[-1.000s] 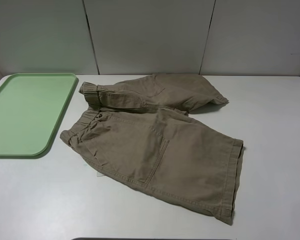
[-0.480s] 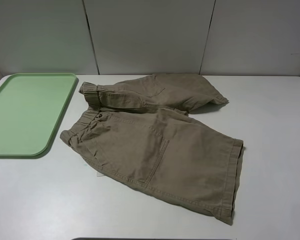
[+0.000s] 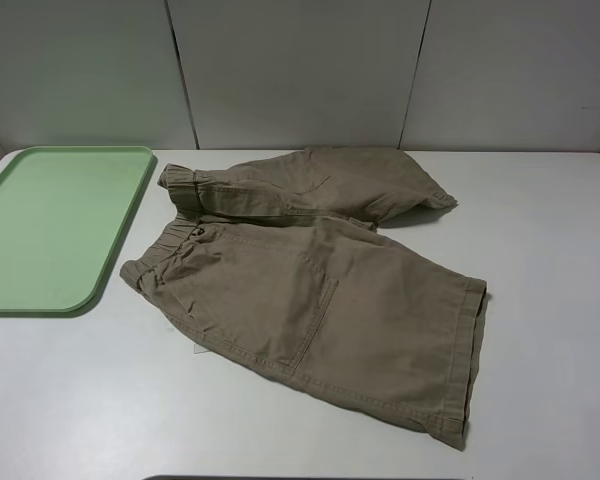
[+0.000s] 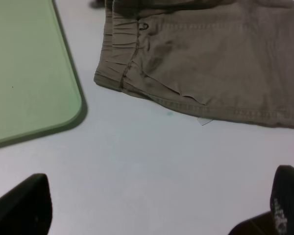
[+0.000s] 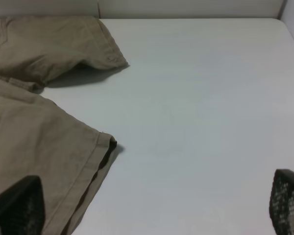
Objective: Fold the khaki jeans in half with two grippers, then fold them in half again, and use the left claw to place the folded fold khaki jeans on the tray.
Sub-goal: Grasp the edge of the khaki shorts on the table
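The khaki jeans lie spread on the white table, waistband toward the tray, both legs pointing right, the far leg angled away from the near one. The mint-green tray sits empty at the left. Neither arm shows in the exterior high view. In the left wrist view my left gripper is open above bare table, short of the waistband corner, and the tray shows beside it. In the right wrist view my right gripper is open, with the near leg's cuff by one fingertip.
A small white label pokes out from under the jeans' near edge. Grey wall panels close off the back of the table. Bare table lies right of the legs and in front of the jeans.
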{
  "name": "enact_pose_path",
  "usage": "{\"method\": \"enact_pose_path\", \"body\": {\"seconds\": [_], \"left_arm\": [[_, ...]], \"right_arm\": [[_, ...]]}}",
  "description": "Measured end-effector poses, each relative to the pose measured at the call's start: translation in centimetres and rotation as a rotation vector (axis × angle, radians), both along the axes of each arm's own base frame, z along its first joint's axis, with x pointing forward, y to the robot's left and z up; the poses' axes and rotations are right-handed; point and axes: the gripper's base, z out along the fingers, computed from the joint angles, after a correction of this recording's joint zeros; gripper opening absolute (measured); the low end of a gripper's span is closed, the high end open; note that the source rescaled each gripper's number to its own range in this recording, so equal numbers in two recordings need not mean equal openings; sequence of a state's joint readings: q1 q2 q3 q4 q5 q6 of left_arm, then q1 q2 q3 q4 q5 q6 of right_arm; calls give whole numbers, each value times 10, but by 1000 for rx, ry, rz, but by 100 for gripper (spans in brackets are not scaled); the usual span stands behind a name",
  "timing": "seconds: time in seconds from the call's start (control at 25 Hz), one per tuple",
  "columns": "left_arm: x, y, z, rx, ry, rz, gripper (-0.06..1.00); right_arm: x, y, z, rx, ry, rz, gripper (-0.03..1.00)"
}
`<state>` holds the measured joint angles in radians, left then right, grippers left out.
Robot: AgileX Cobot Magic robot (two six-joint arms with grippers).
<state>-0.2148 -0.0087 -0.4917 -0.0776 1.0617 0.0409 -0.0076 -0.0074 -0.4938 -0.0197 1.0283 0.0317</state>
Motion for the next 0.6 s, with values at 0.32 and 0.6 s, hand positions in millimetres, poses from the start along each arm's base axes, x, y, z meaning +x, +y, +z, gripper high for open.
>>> {"method": "enact_pose_path", "body": {"seconds": [0.32,0.6], "left_arm": [[0,0,0,0,0,0,93],[-2,-2,3,-18,-8,-26,93]], "right_arm": [[0,0,0,0,0,0,100],[0,3,0,42,0,63,100]]}}
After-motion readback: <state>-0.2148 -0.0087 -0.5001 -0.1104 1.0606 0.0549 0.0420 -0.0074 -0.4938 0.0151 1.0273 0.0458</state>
